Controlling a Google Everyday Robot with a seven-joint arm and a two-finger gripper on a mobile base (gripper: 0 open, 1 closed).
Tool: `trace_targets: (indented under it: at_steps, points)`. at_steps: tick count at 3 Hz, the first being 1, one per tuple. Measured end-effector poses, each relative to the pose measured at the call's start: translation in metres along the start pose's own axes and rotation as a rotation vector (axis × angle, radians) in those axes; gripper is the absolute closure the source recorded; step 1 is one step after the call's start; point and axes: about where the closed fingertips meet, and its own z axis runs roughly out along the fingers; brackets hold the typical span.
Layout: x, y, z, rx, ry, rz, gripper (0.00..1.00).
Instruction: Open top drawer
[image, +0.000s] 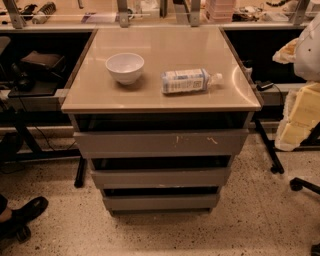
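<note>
Top drawer (160, 143) (scratched front) runs 9-to-3 o'clock, facing 6; gripper out of view, its grip cannot be told.

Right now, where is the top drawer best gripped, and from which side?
Take the top drawer by the upper edge of its front, near the middle, coming from the front. The front is flat and handleless; the dark gap under the tabletop likely leaves that edge free. The claw is out of view.
</note>
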Motion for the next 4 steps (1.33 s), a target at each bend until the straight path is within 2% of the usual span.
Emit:
trace_targets:
  at_steps: [1,2,3,4]
  points:
    - [0.000,0.000,0.000,0.000,0.000,0.000,0.00]
    - [-0.007,0.005,0.029,0.003,-0.028,-0.003,0.00]
    - [-0.032,0.030,0.103,-0.049,-0.090,0.008,0.00]
    - [-0.056,0.076,0.219,-0.127,-0.119,0.086,0.00]
